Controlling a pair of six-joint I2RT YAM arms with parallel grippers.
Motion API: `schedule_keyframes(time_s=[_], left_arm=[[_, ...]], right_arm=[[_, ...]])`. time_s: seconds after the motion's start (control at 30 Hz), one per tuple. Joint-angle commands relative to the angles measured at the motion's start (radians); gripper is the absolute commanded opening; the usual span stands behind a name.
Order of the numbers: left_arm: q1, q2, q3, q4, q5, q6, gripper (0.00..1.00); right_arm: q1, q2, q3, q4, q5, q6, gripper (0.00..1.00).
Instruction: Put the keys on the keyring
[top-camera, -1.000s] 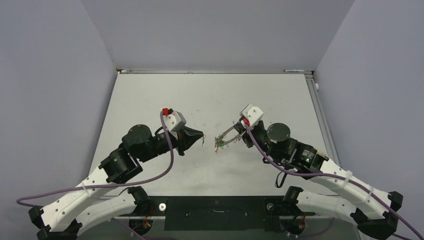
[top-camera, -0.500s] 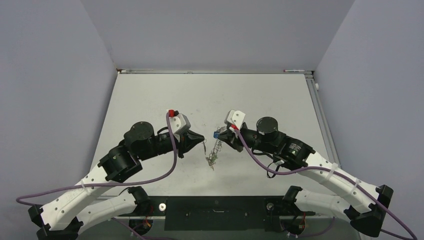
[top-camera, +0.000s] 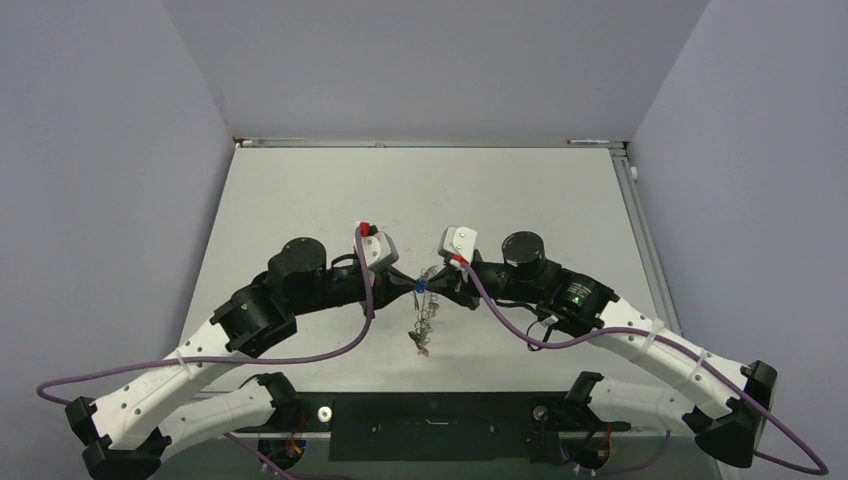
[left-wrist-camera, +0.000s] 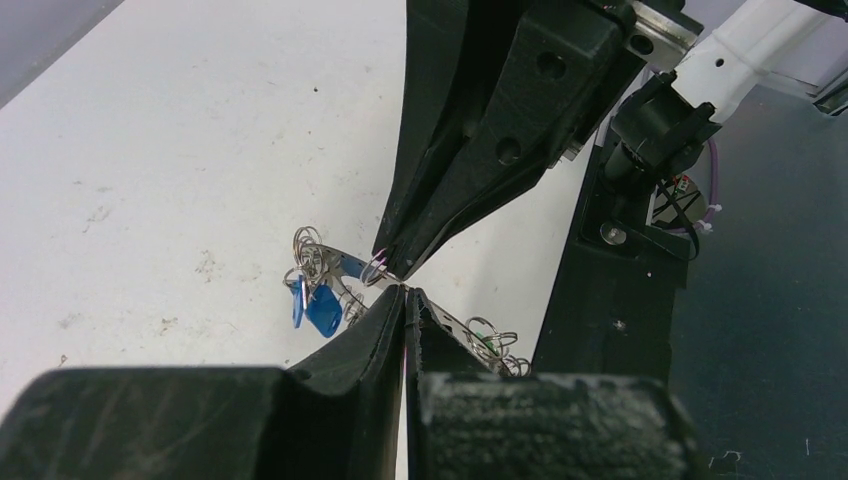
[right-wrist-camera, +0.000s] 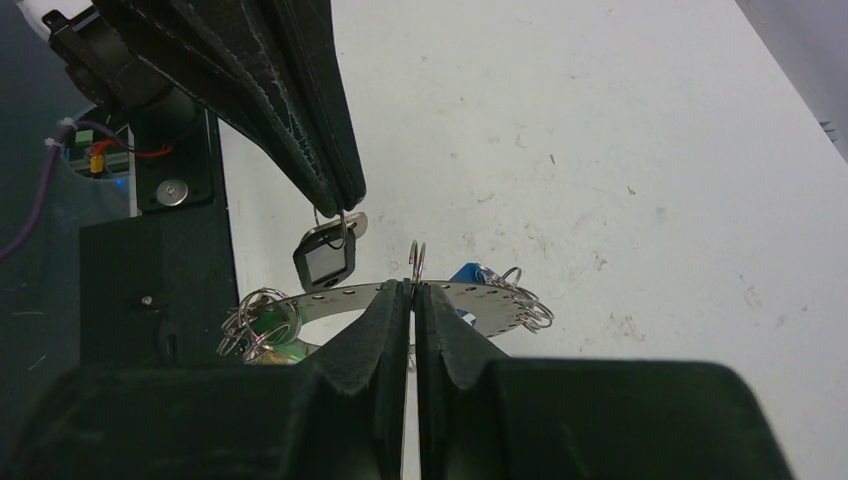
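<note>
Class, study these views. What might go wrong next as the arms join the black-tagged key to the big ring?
The left claw pinches the black-tagged key only by its tiny loop; it may swing or slip.
The right claw grips the big ring at its thin edge, so it could twist.
The two claws are very close and may bump.

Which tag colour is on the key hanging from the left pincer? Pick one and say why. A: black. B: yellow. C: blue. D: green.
A: in the right wrist view the black-tagged key dangles by its small ring from the shut left pincer, next to the keyring that the right pincer clamps.
</note>
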Motion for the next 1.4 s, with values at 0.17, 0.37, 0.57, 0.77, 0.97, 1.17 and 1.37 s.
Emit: schedule_keyframes(time_s=[0.17,0.37,0.57,0.77,0.97,1.17,1.37], left_arm=[[0.012,0.009,0.029,0.069,0.018,-0.001,0.0],[0.019,0.017,0.018,0.087,-0.001,-0.004,0.0],[0.019,0.022,0.014,0.084,-0.028,0.005,0.0],[0.018,0.026,0.009,0.084,-0.021,0.007,0.0],[0.019,0.027,0.004,0.087,-0.054,0.008,0.0],[0.019,0.028,0.003,0.075,-0.091,0.023,0.0],[0.019,0.02,-0.009,0.077,-0.084,0.038,0.0]], right_arm=[[-0.006,0.02,0.037,0.108,-0.078,0.006,0.05],[-0.004,0.029,0.038,0.119,-0.094,0.015,0.05],[-0.004,0.029,0.038,0.128,-0.108,0.024,0.05],[-0.003,0.037,0.042,0.133,-0.109,0.039,0.05],[-0.003,0.038,0.046,0.131,-0.119,0.042,0.05],[-0.003,0.028,0.044,0.13,-0.119,0.044,0.05],[-0.003,0.026,0.05,0.134,-0.117,0.056,0.05]])
